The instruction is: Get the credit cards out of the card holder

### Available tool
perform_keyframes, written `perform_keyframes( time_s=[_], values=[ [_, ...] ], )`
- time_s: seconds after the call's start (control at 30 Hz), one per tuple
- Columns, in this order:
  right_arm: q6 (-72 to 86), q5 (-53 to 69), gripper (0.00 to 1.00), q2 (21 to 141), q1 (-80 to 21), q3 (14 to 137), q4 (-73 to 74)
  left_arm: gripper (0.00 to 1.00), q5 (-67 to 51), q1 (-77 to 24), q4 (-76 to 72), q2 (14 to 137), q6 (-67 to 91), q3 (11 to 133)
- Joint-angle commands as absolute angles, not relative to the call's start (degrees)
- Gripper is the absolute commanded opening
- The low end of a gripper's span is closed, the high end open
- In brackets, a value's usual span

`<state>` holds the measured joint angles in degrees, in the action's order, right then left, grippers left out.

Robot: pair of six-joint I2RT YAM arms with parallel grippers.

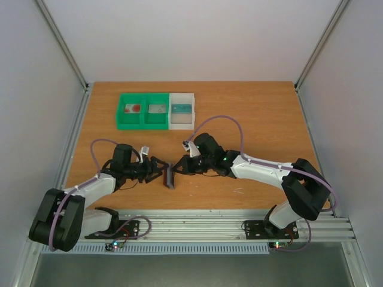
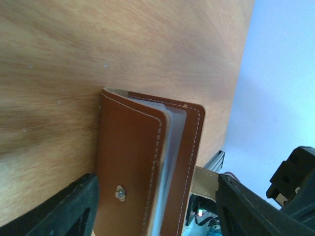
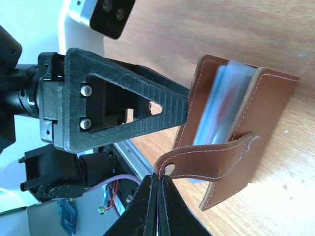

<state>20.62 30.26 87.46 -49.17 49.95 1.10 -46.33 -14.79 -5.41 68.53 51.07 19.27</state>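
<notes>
The right gripper is pinched tight on the strap of the brown wallet. The left gripper is spread wide, with the wallet between its fingers. The wallet stands on its edge on the table, with the cards inside.

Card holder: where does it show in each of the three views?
Top external: card holder just below centre, between the two arms.
Left wrist: lower middle, running off the bottom edge.
Right wrist: right half.
Shared landmark: left gripper, beside it in every view.
</notes>
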Motion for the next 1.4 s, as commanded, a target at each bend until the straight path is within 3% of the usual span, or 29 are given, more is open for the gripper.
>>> perform_keyframes(
  time_s=[0.0,0.47,0.63,0.73,0.83,0.97,1.37],
  values=[
    [21.66,31.27,0.01,88.34,-48.96,49.66,-1.49,0.63,-46.79,-15.07,-8.29,69.74,50.26,18.54],
    [15.84,23.24,0.01,84.07,-47.08,46.52,9.01,0.28,-44.82,-15.12,-4.10,69.74,47.20,19.68],
    [14.65,22.01,0.01,84.07,-46.85,45.95,10.91,0.10,-45.10,-15.20,-4.49,70.54,47.02,19.73],
    [14.29,19.51,0.08,83.82,-46.85,46.77,14.53,0.01,-45.54,-15.20,-5.08,70.64,47.41,19.61],
    [13.47,18.37,0.15,83.04,-46.85,49.13,19.07,0.00,-45.39,-15.54,-5.20,70.04,47.87,19.60],
    [13.10,16.84,0.31,80.80,-46.85,51.68,24.09,0.01,-44.75,-16.29,-5.17,69.97,48.16,19.97],
    [15.00,20.75,0.45,79.57,-48.48,56.35,25.88,0.00,-42.45,-21.33,-7.20,73.49,49.60,22.16]
  ],
)
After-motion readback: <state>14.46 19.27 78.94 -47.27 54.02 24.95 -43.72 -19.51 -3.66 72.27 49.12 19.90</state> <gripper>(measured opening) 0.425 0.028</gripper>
